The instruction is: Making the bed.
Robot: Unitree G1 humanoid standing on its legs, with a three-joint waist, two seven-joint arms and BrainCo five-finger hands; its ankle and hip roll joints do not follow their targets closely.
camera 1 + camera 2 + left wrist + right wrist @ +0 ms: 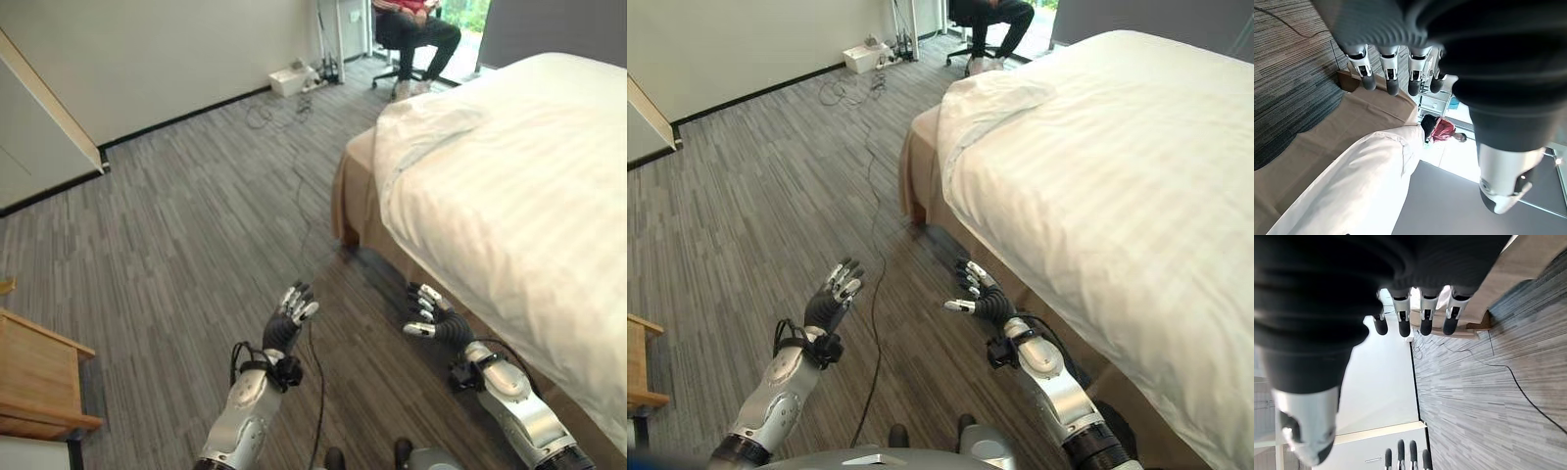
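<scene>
The bed (509,206) stands at the right, covered by a white striped duvet (1117,166) that hangs over a tan bed skirt (355,196). The duvet's near corner (421,122) lies bunched and folded back. My left hand (289,318) is raised over the floor, open, fingers straight, holding nothing. My right hand (431,315) is open too, close to the bed's side, a little short of the skirt. In the left wrist view the fingers (1393,73) point toward the bed corner (1366,161).
A wooden bedside table (34,377) stands at the lower left. A black cable (304,186) runs across the grey carpet to a white power strip box (291,80) by the wall. A seated person (416,34) on an office chair is at the far end.
</scene>
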